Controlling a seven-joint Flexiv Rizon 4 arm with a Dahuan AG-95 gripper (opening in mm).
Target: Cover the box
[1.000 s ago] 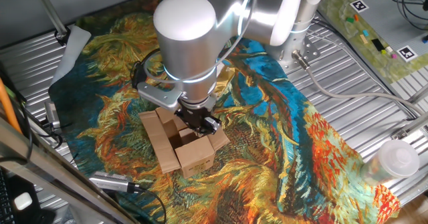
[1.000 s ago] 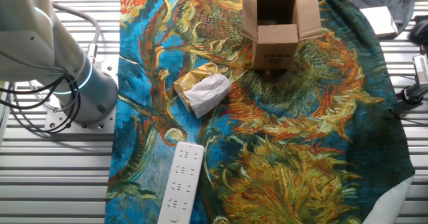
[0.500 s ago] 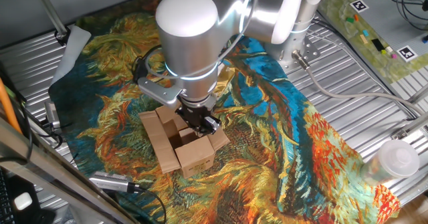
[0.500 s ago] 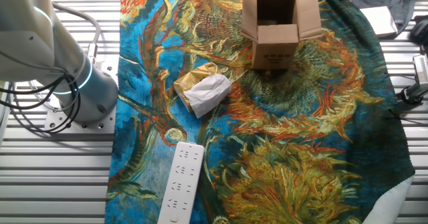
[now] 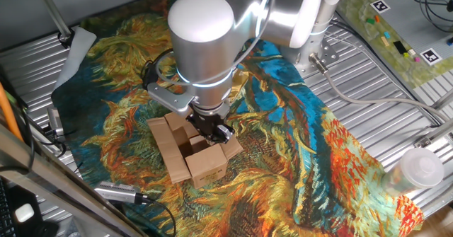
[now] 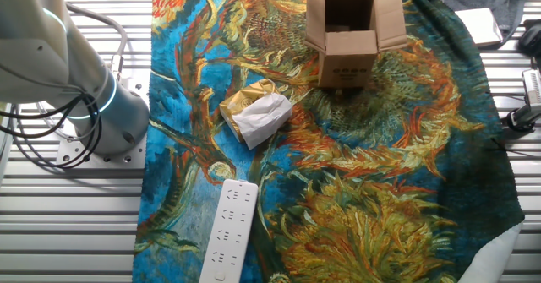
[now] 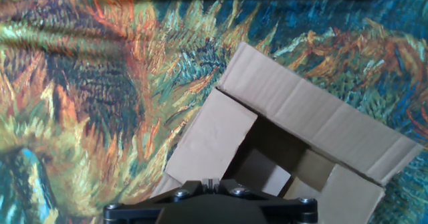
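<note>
The brown cardboard box (image 5: 192, 154) stands on the painted cloth with its flaps open and its inside dark. It also shows at the top of the other fixed view (image 6: 347, 31) and in the hand view (image 7: 314, 120), with one long flap spread outward and one flap folded partly in. My gripper (image 5: 211, 129) hangs just over the box's far edge, at the rim of the opening. In the hand view the gripper (image 7: 210, 182) sits at the bottom edge with its fingertips pressed together, holding nothing visible.
A white-and-yellow wrapped packet (image 6: 256, 114) and a white power strip (image 6: 226, 230) lie on the cloth near the robot base (image 6: 93, 106). A clear plastic cup (image 5: 417, 170) stands at the right edge. A silver camera with a cable lies at the front left of the box.
The arm's wrist has shifted slightly to the right over the box. The box and the other things have not moved.
</note>
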